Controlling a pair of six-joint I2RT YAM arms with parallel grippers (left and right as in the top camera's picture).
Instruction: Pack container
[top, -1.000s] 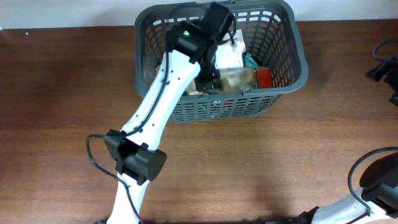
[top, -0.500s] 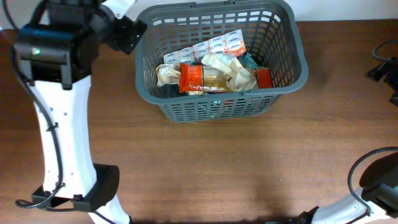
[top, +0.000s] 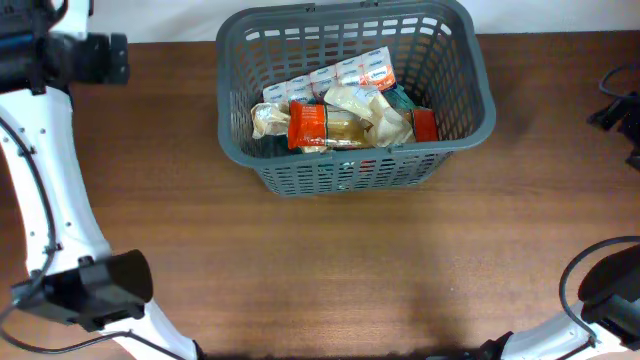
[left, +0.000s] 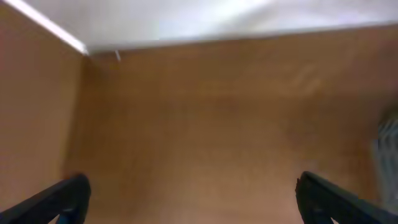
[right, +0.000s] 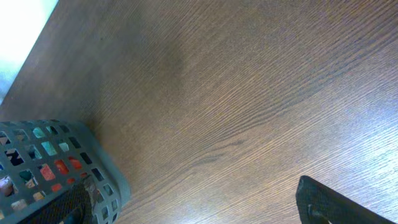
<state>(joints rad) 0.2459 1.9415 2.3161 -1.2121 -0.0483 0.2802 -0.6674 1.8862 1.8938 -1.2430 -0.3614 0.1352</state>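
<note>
The dark grey slotted container (top: 455, 135) stands at the back middle of the table. It holds several food packets: an orange-labelled packet (top: 310, 125), a pale crumpled bag (top: 365, 108) and a strip of white sachets (top: 340, 75). My left gripper (top: 100, 58) is far to the left of the container, at the table's back left corner. In the left wrist view its fingers (left: 199, 205) are wide apart over bare wood and hold nothing. My right gripper (right: 202, 208) is open and empty, with a corner of the container (right: 93, 168) by its left finger.
The brown wooden table (top: 380, 270) runs to a white wall at the back (left: 186, 18). The left arm's white links (top: 50, 200) and base stand along the left edge. The right arm's black parts (top: 620, 100) sit at the right edge.
My left arm has swung out of the container and far to the left, empty. The packets it was over now lie uncovered in the container. The right arm has not moved.
</note>
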